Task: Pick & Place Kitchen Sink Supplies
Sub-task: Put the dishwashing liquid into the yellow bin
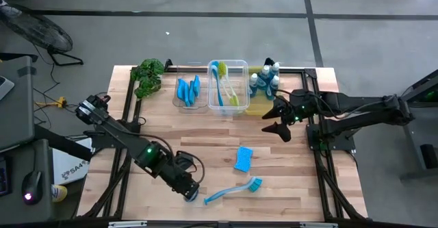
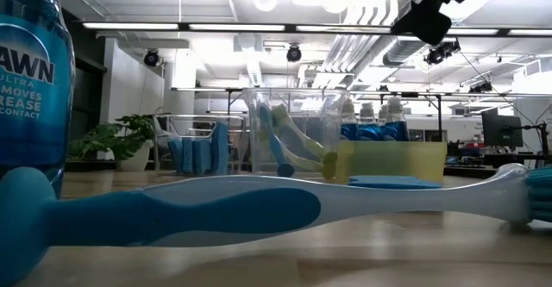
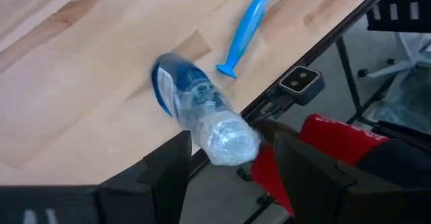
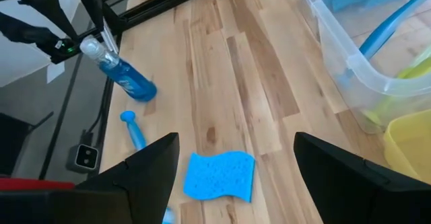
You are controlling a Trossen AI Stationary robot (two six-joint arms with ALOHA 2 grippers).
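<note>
The left gripper (image 3: 225, 177) is raised near the front edge of the table, toward the left corner, its fingers (image 3: 161, 167) spread on either side of a small bottle (image 3: 195, 109) of blue liquid. The bottle's clear end lies between them, but whether they are pressing on it cannot be told. In the right wrist view the bottle stands upright rather than leaning. As a judgement, it is light and fairly stiff plastic, smooth and prone to slip or pivot; a hold across the body below the neck looks safer than one near the end.

The right gripper (image 1: 278, 116) hangs over the right side of the table just in front of the bins, fingers released and holding nothing.

Just beside the bottle a blue dish brush (image 1: 233, 189) lies flat along the front edge, and a blue sponge (image 4: 220, 176) rests nearer the middle; soft, it would squash under a pinch.

At the back edge stand a clear bin (image 1: 228, 65) with brushes, a yellow bin (image 1: 256, 105) with more bottles, upright sponges and a leafy plant (image 1: 148, 74) toward the back left corner.

The table (image 1: 308, 180) is pale wood planks on a black frame; beyond it lies a grey floor and a bright, open workshop.
</note>
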